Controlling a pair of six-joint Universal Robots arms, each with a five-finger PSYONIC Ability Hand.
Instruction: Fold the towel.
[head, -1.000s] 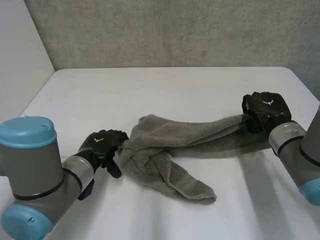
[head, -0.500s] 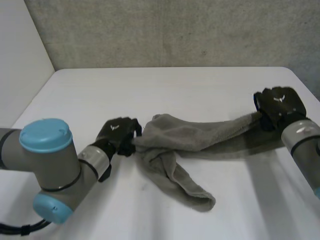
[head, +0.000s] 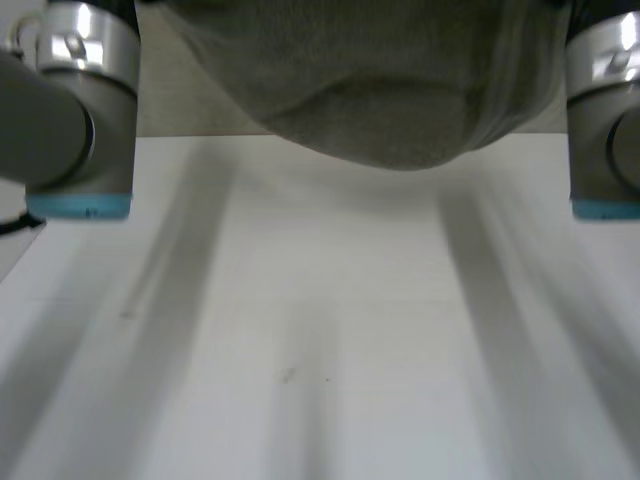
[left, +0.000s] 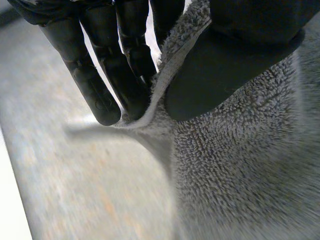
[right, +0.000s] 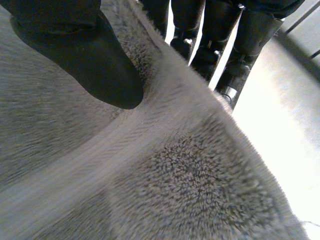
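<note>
Both arms have gone up since a moment ago, lifting the towel (head: 390, 90) off the desk (head: 330, 350). It now sags at twelve o'clock between the left arm (head: 80, 110) at ten and the right arm (head: 605, 110) at two. The left hand (left: 225, 65) pinches the towel's edge between thumb and fingers, and the right hand (right: 95, 55) does likewise.

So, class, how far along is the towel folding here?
Done: the towel hangs above the table. In hand: the left robot hand and the right robot hand each pinch its edge; it sags between them. Left: every fold; none shows yet.
</note>
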